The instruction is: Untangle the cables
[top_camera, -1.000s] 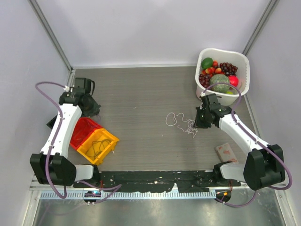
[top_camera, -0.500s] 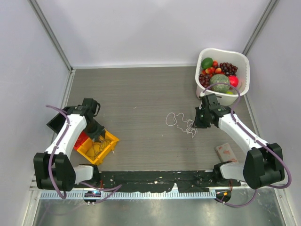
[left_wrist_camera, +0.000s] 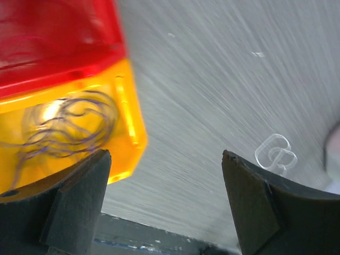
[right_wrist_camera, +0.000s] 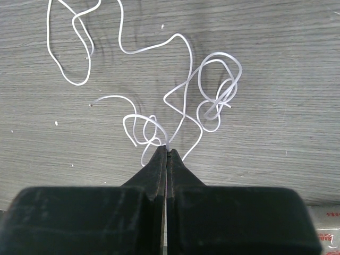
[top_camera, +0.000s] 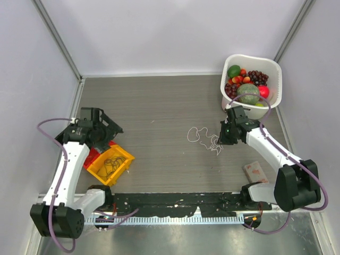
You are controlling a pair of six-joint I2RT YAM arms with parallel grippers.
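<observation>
A white cable (top_camera: 203,137) lies in loose, overlapping loops on the grey table, right of centre. My right gripper (top_camera: 219,140) is at its right end, shut on one strand. In the right wrist view the closed tips (right_wrist_camera: 167,150) pinch the white cable (right_wrist_camera: 183,79) where several loops cross. A thin dark cable (top_camera: 110,163) is coiled inside the yellow bin (top_camera: 123,155), also seen in the left wrist view as the dark cable (left_wrist_camera: 69,125). My left gripper (top_camera: 112,134) hangs open just above the bins, with nothing between its fingers (left_wrist_camera: 85,186).
A red bin (top_camera: 94,154) adjoins the yellow one and is partly under my left arm. A white basket (top_camera: 273,66) of fruit stands at the back right. A small packet (top_camera: 256,171) lies near the right arm's base. A small clear plastic piece (left_wrist_camera: 275,153) rests on the table.
My left arm has moved only a little by the bins, and its gripper has gone from shut to open. The right arm and white cable have not moved.
</observation>
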